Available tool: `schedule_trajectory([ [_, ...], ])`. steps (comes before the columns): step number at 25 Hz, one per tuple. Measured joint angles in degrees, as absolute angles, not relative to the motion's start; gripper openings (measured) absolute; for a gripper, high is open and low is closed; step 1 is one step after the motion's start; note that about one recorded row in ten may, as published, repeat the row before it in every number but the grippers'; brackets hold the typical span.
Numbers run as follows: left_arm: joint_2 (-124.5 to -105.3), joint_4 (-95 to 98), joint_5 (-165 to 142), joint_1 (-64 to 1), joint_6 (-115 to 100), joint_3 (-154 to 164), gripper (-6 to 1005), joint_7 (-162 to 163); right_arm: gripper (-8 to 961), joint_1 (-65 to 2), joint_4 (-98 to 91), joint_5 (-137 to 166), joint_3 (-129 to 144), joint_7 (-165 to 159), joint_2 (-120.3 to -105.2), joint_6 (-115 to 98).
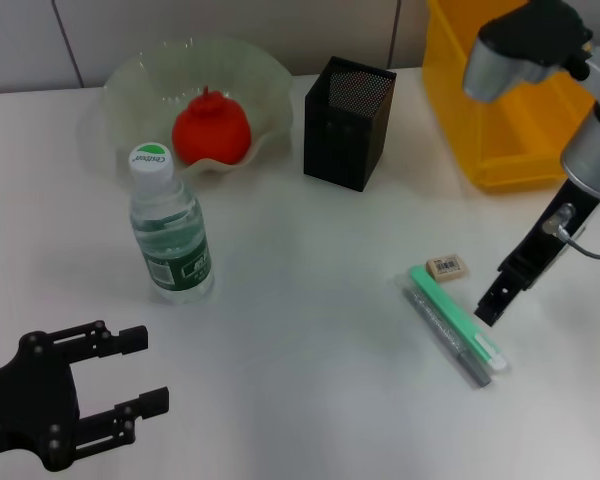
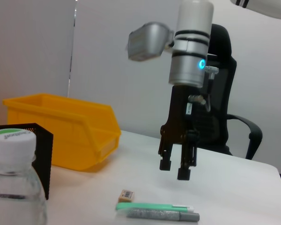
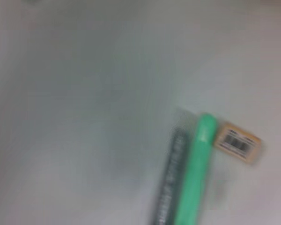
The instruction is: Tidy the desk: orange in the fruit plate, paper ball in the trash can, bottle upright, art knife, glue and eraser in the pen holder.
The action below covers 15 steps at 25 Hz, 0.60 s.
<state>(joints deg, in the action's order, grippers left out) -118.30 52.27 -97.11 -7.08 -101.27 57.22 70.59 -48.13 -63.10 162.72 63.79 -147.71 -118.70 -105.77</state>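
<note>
The orange lies in the fruit plate at the back left. In front of it the bottle stands upright. The black mesh pen holder is at the back centre, and the yellow trash can at the back right. The eraser lies beside a green stick and a grey stick, the art knife and glue; I cannot tell which is which. My right gripper hangs open just above the table, right of the sticks. My left gripper hangs part open at the front left. The paper ball is out of view.
In the left wrist view the right gripper hovers above the eraser and the green stick. A black office chair stands beyond the table's far edge. Bare tabletop lies between the bottle and the sticks.
</note>
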Motion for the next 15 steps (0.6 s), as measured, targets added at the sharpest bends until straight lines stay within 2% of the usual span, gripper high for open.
schedule_trajectory([
  [15, -118.21, 52.7, -97.2, -7.2, -101.7, 57.0, 637, 70.3, 742, -48.9, -56.9, 164.2, 67.5, -154.3, -119.14, -99.5],
])
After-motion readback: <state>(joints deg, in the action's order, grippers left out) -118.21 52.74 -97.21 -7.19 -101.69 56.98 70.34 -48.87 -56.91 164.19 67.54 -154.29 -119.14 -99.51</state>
